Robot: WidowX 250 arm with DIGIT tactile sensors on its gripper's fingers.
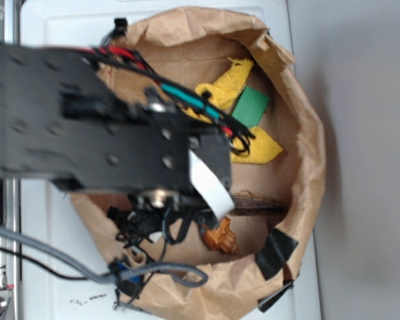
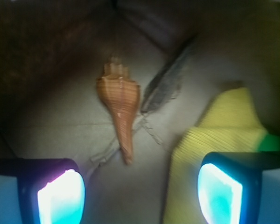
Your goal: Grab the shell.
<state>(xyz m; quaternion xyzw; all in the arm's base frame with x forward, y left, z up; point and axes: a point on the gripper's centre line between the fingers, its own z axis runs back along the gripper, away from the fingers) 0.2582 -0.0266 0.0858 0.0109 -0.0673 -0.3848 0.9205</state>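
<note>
The pincer (image 2: 140, 186) hangs wide open and empty; the shell (image 2: 120, 105) lies ahead between its fingers' lines, untouched, tip pointing back toward it.

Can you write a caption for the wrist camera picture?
Open gripper hovers apart from a glossy orange-brown spiral shell, beside a dark feathery piece and yellow ribbed cloth.

Exterior shot's pretty soft, and the bulky black robot arm (image 1: 113, 133) covers most of the left half of the crumpled brown paper bag (image 1: 307, 133). Only a bit of the small ribbed orange-brown conch shell (image 1: 221, 237) pokes out under it. Wrist view crops both jaws at the bottom, and the yellow woven cloth strip (image 2: 214, 140) gets cut off too.
</note>
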